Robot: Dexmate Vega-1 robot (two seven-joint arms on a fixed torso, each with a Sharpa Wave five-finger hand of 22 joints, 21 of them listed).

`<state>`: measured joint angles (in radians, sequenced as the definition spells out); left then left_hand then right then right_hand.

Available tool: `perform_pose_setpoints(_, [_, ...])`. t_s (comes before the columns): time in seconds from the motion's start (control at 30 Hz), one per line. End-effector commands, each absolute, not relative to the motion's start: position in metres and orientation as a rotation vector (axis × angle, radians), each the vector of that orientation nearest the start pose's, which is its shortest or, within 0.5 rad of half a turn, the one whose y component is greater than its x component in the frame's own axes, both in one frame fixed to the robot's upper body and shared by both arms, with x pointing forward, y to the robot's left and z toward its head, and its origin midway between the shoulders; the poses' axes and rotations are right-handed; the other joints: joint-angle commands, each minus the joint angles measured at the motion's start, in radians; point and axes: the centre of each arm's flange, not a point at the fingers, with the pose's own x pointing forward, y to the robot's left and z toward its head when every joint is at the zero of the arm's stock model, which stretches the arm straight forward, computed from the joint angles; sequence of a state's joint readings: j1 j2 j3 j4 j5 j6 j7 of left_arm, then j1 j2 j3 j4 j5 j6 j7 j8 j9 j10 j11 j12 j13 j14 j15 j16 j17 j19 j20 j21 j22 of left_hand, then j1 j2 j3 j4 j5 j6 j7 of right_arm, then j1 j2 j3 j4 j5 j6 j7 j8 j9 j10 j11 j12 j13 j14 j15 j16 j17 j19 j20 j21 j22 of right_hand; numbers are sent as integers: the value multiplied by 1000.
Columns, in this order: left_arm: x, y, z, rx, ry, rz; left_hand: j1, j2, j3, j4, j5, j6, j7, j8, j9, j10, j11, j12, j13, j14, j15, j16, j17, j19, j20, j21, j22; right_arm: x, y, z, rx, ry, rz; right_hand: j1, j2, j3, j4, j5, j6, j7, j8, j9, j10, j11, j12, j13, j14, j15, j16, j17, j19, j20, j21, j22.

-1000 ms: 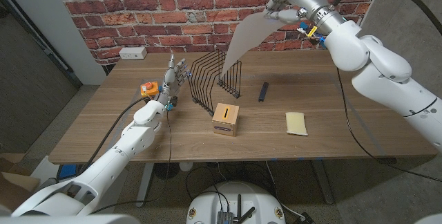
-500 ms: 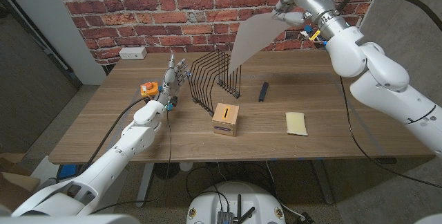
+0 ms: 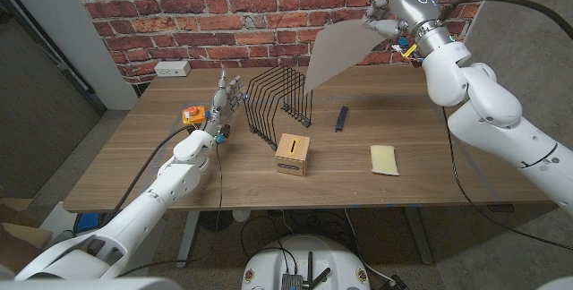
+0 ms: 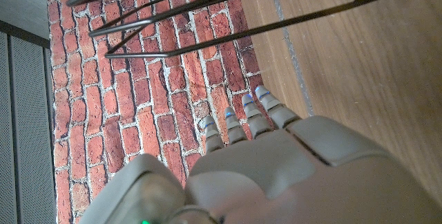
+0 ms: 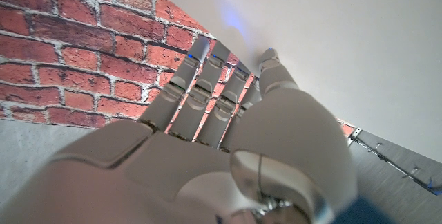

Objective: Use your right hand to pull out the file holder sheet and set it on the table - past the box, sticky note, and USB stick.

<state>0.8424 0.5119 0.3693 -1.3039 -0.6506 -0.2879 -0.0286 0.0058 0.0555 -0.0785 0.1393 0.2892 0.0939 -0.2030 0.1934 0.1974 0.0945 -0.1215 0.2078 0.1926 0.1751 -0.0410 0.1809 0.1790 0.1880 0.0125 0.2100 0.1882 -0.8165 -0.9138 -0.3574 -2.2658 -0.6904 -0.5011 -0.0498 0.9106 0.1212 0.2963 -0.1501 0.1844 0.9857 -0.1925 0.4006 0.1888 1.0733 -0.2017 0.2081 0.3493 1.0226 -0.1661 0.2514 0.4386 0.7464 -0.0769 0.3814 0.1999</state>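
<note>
My right hand [image 3: 383, 19] is raised high over the table's far right and pinches a corner of the pale sheet [image 3: 333, 50], which hangs in the air clear of the black wire file holder [image 3: 279, 104]. In the right wrist view the sheet [image 5: 345, 44] spreads wide beyond my right hand [image 5: 207, 148]. The small wooden box [image 3: 293, 154] sits in front of the holder, the yellow sticky note [image 3: 385, 158] to its right, the dark USB stick [image 3: 341, 118] behind them. My left hand [image 3: 226, 98] stands upright left of the holder, fingers apart, holding nothing.
An orange object [image 3: 190, 115] lies on the table just left of my left hand. A white power outlet box [image 3: 173, 68] sits at the far left edge by the brick wall. The holder's wires [image 4: 193, 16] cross the left wrist view.
My right hand has carried the sheet further right and slightly down, away from the file holder. The left arm has stayed put.
</note>
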Motion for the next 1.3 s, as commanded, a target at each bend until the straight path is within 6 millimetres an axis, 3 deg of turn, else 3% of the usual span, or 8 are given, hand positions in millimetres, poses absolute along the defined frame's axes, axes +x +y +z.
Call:
perform_pose_setpoints(0.03, [652,290,-28,-41,-592,-206,-2,10,0,6,7,4,-5,8,2,0,-8,6,5,7,-4,6,3,6,2,8,6,451,-235,177,-1429,-858,-570,-8,5,6,0,-4,6,1,-2,2,7,-2,-1,2,6,-64,2,3,-6,-134,9,3])
perform_pose_setpoints(1.3, [652,290,-28,-41,-592,-206,-2,11,0,6,7,4,-6,7,2,0,-8,6,5,6,-4,6,3,6,2,8,6,484,-265,143,-1419,-712,-637,-9,4,12,-5,-5,3,0,-8,3,6,-3,-1,4,4,-66,1,7,-9,-133,14,2])
